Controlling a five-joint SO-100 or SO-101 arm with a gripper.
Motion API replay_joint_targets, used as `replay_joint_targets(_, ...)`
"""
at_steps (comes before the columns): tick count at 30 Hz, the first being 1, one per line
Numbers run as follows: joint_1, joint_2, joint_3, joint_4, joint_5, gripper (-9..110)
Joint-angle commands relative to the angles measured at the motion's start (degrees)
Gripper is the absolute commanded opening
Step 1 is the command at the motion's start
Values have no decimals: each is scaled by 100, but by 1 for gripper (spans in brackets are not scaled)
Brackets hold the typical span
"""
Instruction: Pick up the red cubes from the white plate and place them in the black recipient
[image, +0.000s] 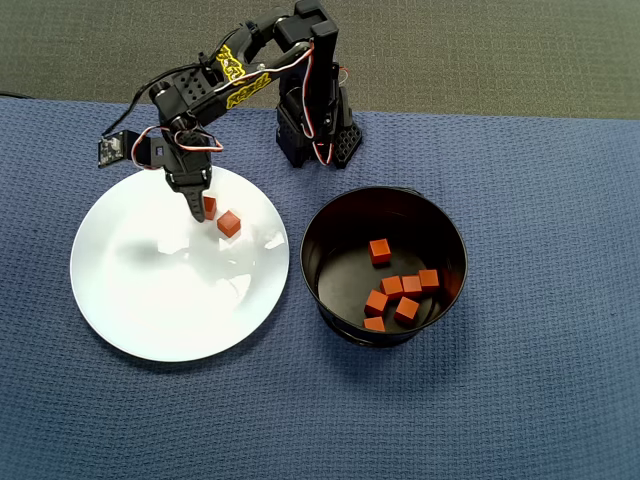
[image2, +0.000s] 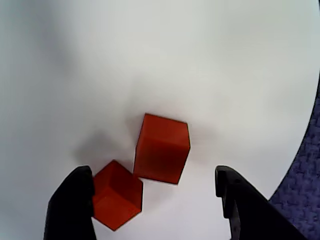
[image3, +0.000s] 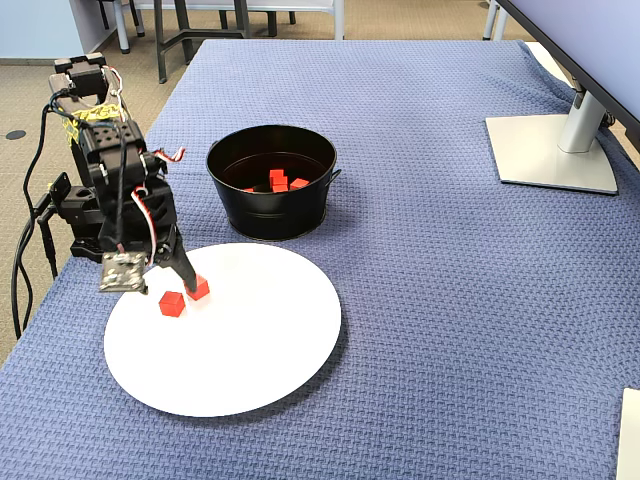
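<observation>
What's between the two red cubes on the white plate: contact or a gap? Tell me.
Cannot tell. In the wrist view the nearer cube and farther cube appear to meet at a corner, but the overhead view seems to show a sliver of white plate between them.

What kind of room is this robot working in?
Probably an office or lab: a monitor stand sits on the blue-covered table, carpet lies beyond it, and chair or desk legs stand behind.

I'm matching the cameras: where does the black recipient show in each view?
Overhead view: black recipient right of centre, cubes inside.
Wrist view: not in it.
Fixed view: upper centre, behind the white plate.
Shared landmark: the white plate, beside it in both, and filling the wrist view.
</observation>
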Motion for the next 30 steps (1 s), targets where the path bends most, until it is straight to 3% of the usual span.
replay_joint_targets(1,53,26,88,-281,492,21)
replay_joint_targets(5,44,-26,114,-264,923,20)
replay_joint_targets(16,-18,-35,703,-835,747,20)
replay_joint_targets(20,9,-141,782,-1134,729,14)
replay_joint_targets(23,9,-211,826,-1283,773,0)
replay_joint_targets(30,-220,-70,404,-800,1037,0)
